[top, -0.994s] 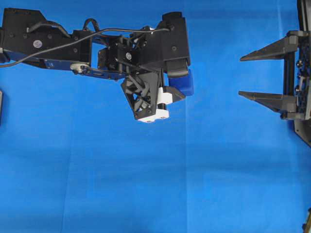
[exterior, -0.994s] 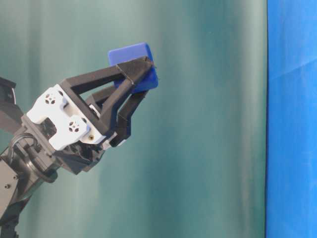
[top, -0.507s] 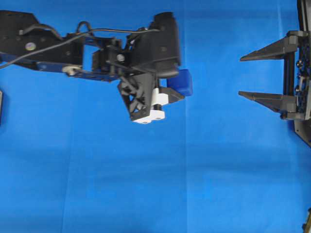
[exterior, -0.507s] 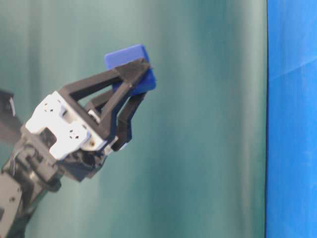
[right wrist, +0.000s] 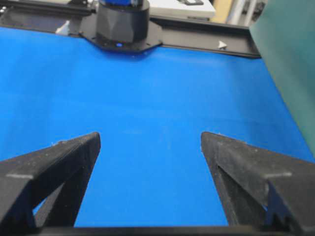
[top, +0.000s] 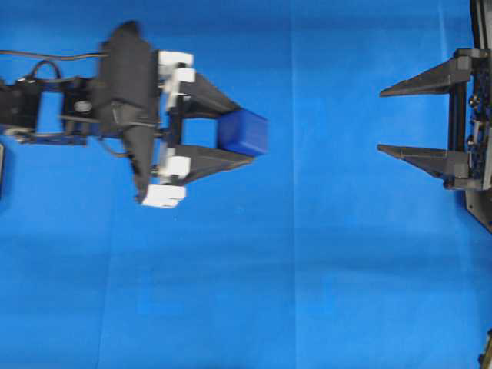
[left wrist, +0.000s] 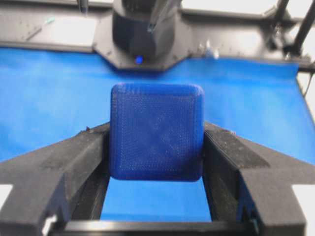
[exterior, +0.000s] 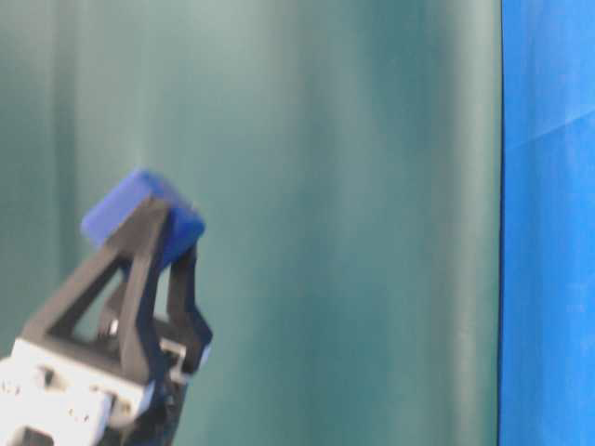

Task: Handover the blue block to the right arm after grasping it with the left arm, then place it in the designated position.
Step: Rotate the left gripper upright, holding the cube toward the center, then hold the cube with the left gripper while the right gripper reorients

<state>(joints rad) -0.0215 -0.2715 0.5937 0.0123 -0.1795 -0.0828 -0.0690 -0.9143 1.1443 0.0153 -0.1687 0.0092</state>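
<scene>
- Table covered by a blue cloth (top: pixel 307 292), flat, with faint fold creases.
- Cloth runs edge to edge in the overhead view.
- Small dark item (top: pixel 1 169) at 9 o'clock edge, cut off, can't tell what.
- Black arm base (right wrist: pixel 120 22) sits at 12 o'clock in the right wrist view.

Blue block (top: pixel 242 132) between left end effector (top: pixel 240 127) fingers.

You see a small dark-blue plastic cube (left wrist: pixel 156 132) with a finely ridged, matt face. The pointed black plastic fingers (left wrist: pixel 64 172) look grainy. The bright blue cloth (top: pixel 307 292) lies matt, faintly creased.
</scene>
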